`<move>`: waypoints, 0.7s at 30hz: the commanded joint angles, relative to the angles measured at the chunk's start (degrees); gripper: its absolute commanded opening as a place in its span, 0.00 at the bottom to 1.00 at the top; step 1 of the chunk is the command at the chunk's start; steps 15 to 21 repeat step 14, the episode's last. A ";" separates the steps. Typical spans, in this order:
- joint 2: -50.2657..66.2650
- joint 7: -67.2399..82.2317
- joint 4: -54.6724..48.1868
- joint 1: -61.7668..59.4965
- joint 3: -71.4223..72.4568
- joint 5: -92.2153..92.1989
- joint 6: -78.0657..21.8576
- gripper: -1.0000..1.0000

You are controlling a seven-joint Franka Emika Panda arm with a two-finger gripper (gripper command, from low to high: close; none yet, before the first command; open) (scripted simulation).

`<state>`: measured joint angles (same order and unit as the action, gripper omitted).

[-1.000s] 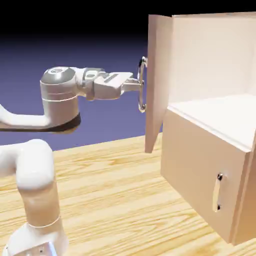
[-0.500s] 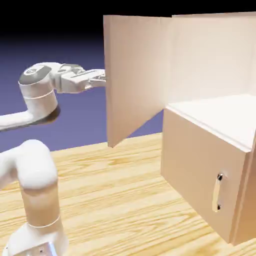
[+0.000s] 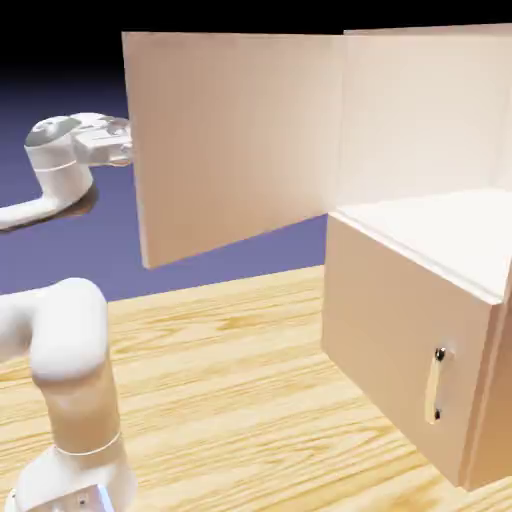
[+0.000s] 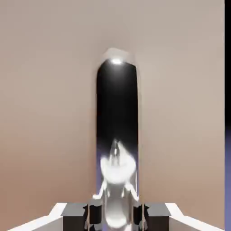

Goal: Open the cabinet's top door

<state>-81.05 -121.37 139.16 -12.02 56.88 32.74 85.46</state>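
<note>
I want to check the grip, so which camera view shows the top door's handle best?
The hand view: the handle fills its middle as a shiny bar running up from between the shut jaws, against the top door. In the exterior view the swung-open top door hides the handle entirely.

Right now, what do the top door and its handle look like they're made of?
Top door: looks like pale beige-pink wood or laminate, matte; flat and even, no glare. Handle: apparently polished metal; mirror-like, with a bright highlight and dark reflections in the hand view.
</note>
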 commanded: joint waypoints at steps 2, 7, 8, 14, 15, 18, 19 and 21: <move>0.63 0.37 -4.15 -3.30 2.29 -1.43 -3.59 0.00; 1.59 1.66 -14.53 -11.72 6.93 -4.11 -11.82 0.00; 1.70 1.98 -16.61 -13.41 7.71 -4.50 -13.39 0.00; 1.95 3.97 -27.58 -22.30 11.16 -6.00 -21.35 0.00; 1.95 3.97 -27.58 -22.30 11.16 -6.00 -21.35 0.00; 1.95 3.97 -27.58 -22.30 11.16 -6.00 -21.35 0.00; 1.95 3.97 -27.58 -22.30 11.16 -6.00 -21.35 0.00; 1.95 3.97 -27.58 -22.30 11.16 -6.00 -21.35 0.00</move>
